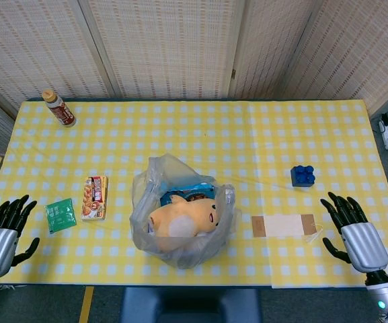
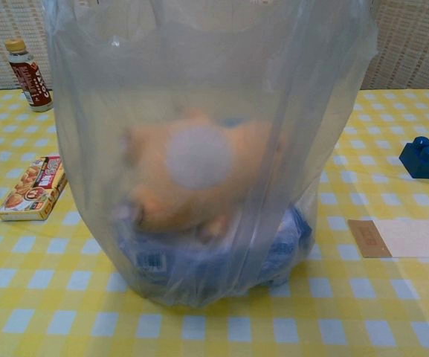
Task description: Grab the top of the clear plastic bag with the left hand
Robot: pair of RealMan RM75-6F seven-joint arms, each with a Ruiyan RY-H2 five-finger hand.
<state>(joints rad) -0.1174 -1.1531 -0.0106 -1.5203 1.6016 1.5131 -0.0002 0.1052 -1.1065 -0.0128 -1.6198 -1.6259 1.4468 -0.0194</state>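
Head view: clear plastic bag (image 1: 180, 215) well apart from left hand (image 1: 5, 232) fingers (image 1: 15, 210).

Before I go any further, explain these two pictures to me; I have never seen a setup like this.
This is a two-armed robot at a table with a yellow checked cloth. The head view looks down from above; the chest view looks straight ahead from lower down, close to the bag. The left hand and right hand rest open at the near corners, holding nothing. In the middle stands a clear plastic bag holding an orange plush toy and a blue packet. Around it lie a brown bottle, a snack box, a green sachet, a blue toy brick and a paper envelope.
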